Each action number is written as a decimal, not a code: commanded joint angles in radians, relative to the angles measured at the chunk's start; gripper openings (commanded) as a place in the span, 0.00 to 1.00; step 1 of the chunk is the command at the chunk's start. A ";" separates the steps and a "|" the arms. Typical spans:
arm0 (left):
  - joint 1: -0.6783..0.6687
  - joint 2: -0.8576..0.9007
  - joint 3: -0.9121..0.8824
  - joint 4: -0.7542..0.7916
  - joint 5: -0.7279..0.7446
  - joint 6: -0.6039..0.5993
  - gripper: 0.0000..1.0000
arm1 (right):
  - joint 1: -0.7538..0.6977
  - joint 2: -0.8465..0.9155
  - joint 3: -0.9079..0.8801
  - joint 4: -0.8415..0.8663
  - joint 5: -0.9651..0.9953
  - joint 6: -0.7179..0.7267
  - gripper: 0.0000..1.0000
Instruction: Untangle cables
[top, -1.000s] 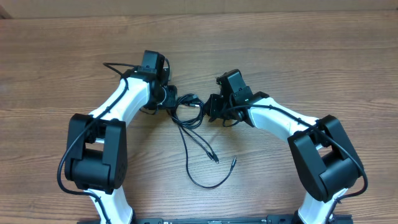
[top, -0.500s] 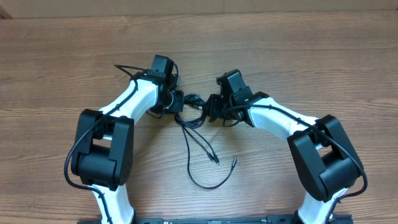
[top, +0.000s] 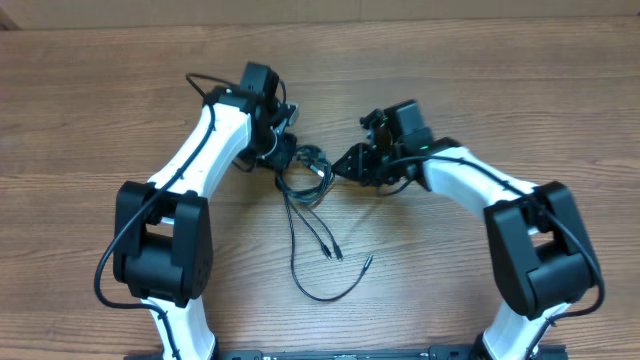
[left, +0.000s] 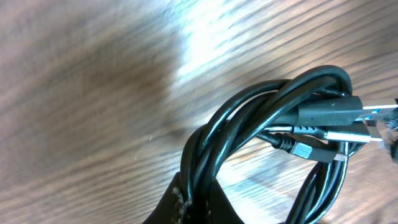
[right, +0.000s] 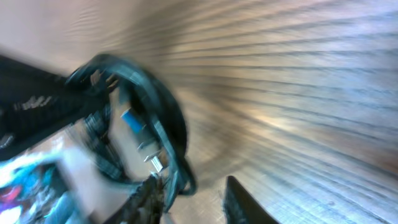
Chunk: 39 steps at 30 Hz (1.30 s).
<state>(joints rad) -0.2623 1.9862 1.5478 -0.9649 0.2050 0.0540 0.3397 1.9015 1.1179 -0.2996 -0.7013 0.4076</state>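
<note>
Rt wrist view: motion blur smears cables (right: 171, 115) and right tool (right: 194, 202); we can't judge its grip. Lt wrist view: cables cut off at bottom & rt edges. Overhead: plug tips (top: 333, 253) too small to identify.

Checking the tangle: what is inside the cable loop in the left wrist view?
Inside the loop of cables lie a black plug and silver-tipped plugs, with wooden table behind. Overlapping strands hide which cord each plug joins.

Overhead cam looks down at a slant at the table (top: 450, 60) from well above the cables (top: 308, 163), tangle mid-frame. Left wrist cam is jammed right up against the cables, tilted at the wood. Right wrist cam's close too, blurry. All 3 share the cables.
</note>
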 joint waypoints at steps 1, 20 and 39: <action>-0.005 -0.053 0.073 -0.011 0.202 0.135 0.04 | -0.035 -0.048 0.014 0.002 -0.336 -0.115 0.35; -0.006 -0.050 0.076 -0.033 0.687 0.301 0.04 | 0.006 -0.048 0.014 -0.191 0.077 -0.034 0.04; 0.032 -0.048 0.068 -0.033 0.482 -0.058 0.40 | 0.006 -0.048 0.014 -0.248 0.335 -0.034 0.04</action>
<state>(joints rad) -0.2211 1.9633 1.6039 -0.9997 0.8364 0.1108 0.3462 1.8538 1.1347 -0.5537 -0.3664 0.3668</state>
